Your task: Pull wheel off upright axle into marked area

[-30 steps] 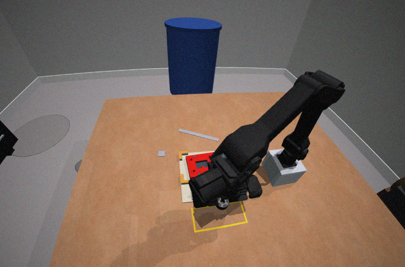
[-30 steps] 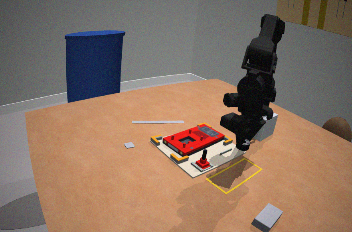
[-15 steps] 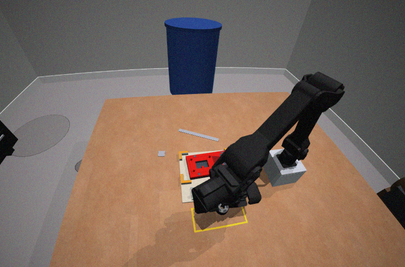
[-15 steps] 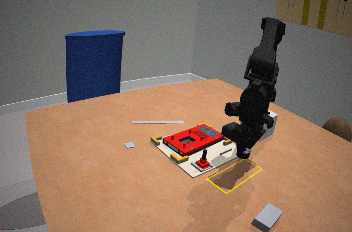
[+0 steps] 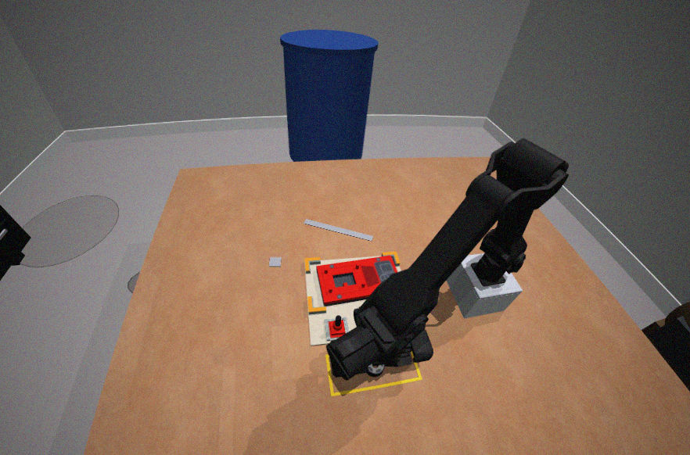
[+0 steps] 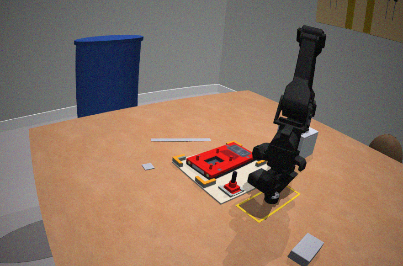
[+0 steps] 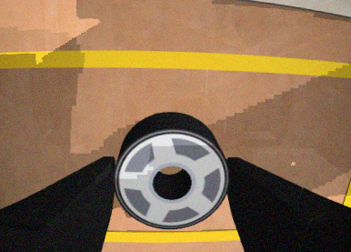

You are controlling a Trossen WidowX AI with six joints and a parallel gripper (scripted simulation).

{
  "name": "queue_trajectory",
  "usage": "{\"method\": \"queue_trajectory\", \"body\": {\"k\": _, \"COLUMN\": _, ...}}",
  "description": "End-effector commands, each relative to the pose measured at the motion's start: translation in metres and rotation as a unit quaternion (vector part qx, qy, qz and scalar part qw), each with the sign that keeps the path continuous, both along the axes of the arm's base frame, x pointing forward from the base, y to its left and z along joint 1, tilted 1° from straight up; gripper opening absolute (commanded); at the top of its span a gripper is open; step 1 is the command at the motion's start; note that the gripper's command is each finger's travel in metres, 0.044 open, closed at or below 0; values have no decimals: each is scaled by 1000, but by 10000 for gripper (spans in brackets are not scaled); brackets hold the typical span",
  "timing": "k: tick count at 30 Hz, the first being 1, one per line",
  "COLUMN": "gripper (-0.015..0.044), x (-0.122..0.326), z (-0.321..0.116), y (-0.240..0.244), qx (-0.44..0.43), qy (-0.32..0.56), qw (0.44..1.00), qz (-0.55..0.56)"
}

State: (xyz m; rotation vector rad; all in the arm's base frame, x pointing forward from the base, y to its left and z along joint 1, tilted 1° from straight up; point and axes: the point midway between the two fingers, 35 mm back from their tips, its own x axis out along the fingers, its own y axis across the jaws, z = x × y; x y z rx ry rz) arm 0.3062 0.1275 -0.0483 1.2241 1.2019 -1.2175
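Note:
My gripper (image 5: 375, 363) (image 6: 272, 194) (image 7: 171, 168) is shut on the wheel (image 5: 375, 369) (image 6: 272, 200) (image 7: 202, 171), a black tyre with a grey spoked hub facing up, one finger on each side. The wheel is low over the marked area, a yellow outline (image 5: 378, 386) (image 6: 278, 208) (image 7: 159, 60), and appears inside it in the wrist view. Whether its underside touches the table is unclear. The upright black axle (image 5: 338, 321) (image 6: 234, 176) stands bare on its red base, away from the wheel. The arm hides part of the outline in the top view.
A cream board (image 5: 318, 334) (image 6: 220, 199) beside the outline carries a red car body (image 5: 351, 292) (image 6: 223, 153) between orange corner brackets. A grey strip (image 5: 338, 229) (image 6: 180, 140) and small grey tile (image 5: 274, 261) (image 6: 147, 166) lie beyond. A grey block (image 6: 308, 246) lies near the front.

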Motion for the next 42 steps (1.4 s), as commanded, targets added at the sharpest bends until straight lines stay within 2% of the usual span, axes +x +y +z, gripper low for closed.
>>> {"method": "queue_trajectory", "body": {"k": 1, "gripper": 79, "x": 0, "z": 0, "y": 0, "qx": 0, "qy": 1, "qw": 1000, "qz": 0}}
{"method": "queue_trajectory", "body": {"k": 9, "gripper": 289, "x": 0, "z": 2, "y": 0, "qx": 0, "qy": 0, "qw": 1000, "qz": 0}}
{"method": "queue_trajectory", "body": {"k": 16, "gripper": 300, "x": 0, "z": 53, "y": 0, "qx": 2, "qy": -3, "qw": 1000, "qz": -2}}
{"method": "queue_trajectory", "body": {"k": 19, "gripper": 300, "x": 0, "z": 60, "y": 0, "qx": 2, "qy": -4, "qw": 1000, "qz": -3}}
{"method": "queue_trajectory", "body": {"k": 20, "gripper": 326, "x": -1, "z": 51, "y": -1, "qx": 1, "qy": -3, "qw": 1000, "qz": -1}}
{"method": "queue_trajectory", "body": {"k": 24, "gripper": 431, "x": -22, "z": 70, "y": -10, "qx": 1, "qy": -2, "qw": 1000, "qz": -1}}
{"method": "queue_trajectory", "body": {"k": 33, "gripper": 440, "x": -82, "z": 104, "y": -35, "qx": 1, "qy": -1, "qw": 1000, "qz": -2}}
{"method": "queue_trajectory", "body": {"k": 42, "gripper": 440, "x": -83, "z": 105, "y": -35, "qx": 1, "qy": -1, "qw": 1000, "qz": -3}}
